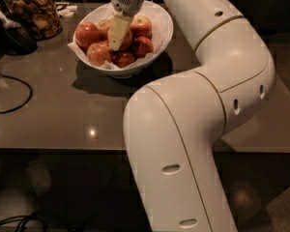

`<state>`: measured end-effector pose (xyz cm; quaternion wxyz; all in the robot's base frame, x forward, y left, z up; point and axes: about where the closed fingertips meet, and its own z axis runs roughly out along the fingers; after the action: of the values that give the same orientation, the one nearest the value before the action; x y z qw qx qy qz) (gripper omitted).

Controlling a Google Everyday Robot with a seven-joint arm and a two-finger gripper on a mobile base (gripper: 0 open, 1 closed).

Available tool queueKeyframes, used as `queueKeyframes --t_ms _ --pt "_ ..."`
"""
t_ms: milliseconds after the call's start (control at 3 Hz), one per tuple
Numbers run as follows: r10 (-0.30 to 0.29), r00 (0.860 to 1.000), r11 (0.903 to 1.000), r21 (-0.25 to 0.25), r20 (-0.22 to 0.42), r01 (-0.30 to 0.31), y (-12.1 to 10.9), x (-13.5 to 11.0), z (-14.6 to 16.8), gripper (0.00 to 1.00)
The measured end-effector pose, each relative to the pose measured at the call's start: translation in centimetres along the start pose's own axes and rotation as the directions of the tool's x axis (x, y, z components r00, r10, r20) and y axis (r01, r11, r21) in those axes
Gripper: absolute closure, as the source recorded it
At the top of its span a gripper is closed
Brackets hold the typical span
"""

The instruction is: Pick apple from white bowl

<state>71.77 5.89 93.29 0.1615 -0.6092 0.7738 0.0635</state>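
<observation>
The white bowl (163, 29) with its crinkled paper lining stands at the back of the table and holds several apples. My gripper (114, 43) reaches down from above into the middle of the bowl. It lies over a red-orange apple (127, 41) that it mostly hides. A plainer red apple (87, 33) sits at the bowl's left. A yellow-topped apple (141, 25) sits at its right, and more red apples (99, 54) lie in front.
A glass jar of brown snacks (36, 12) stands at the back left, with a dark object (14, 35) beside it. A black cable (12, 96) loops on the grey table (63, 115) at the left. My white arm (222, 81) fills the right side and the foreground.
</observation>
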Motion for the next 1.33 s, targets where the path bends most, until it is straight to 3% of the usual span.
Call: queueKeyframes --t_ms 333,667,1333 --pt "0.002 1.000 1.0000 -0.007 0.003 -0.002 -0.23 0.31 0.37 0.35" --pt "0.002 1.000 1.0000 -0.007 0.003 -0.002 -0.23 0.31 0.38 0.53" --pt "0.002 1.000 1.0000 -0.007 0.003 -0.002 -0.23 0.31 0.38 0.98"
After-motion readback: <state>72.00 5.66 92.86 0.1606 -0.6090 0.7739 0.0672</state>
